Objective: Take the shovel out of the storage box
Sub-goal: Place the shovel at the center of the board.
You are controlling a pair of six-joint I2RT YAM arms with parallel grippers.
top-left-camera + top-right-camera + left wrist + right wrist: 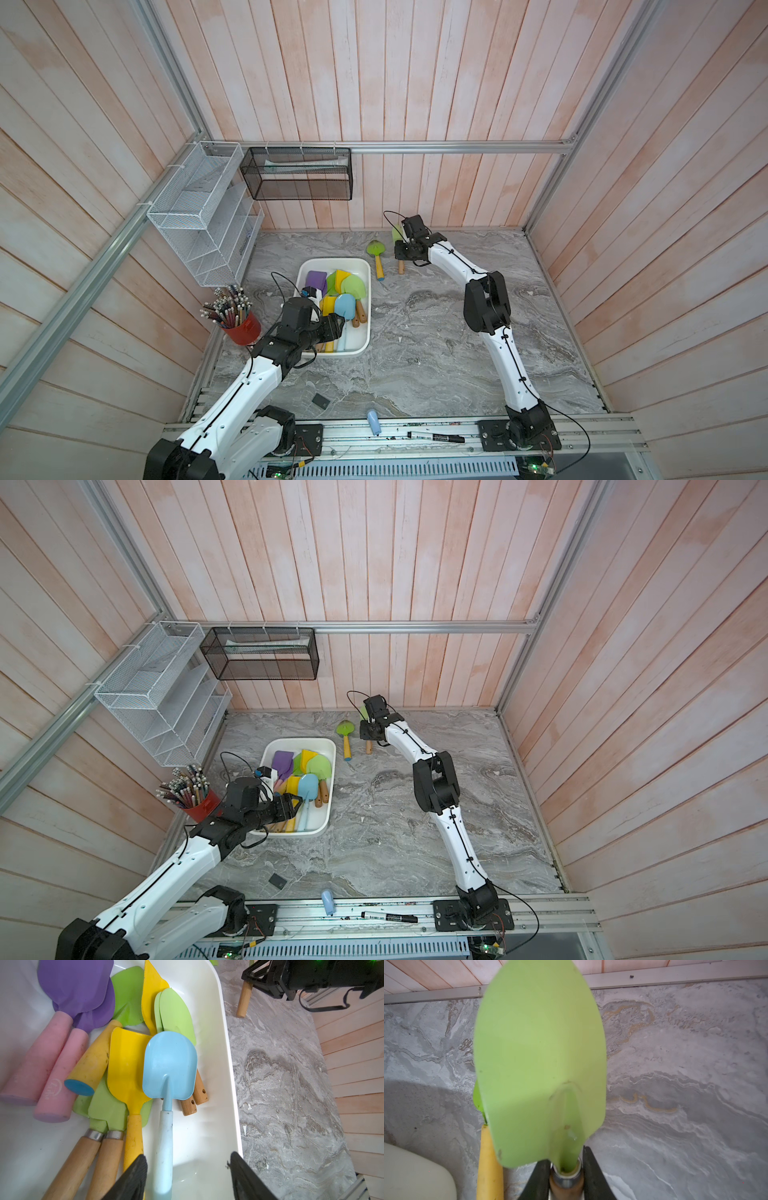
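White wire rack (199, 216), black mesh basket (299, 174), red pencil cup (243, 330), black marker (436, 437) on front rail (582, 432)

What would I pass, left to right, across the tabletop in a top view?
red pencil cup → storage box → yellow-handled green shovel, lying loose → wood-handled green shovel, gripped by the right gripper

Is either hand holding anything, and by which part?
The right hand grips a green shovel by its neck, where blade meets handle. The left hand is open, empty.
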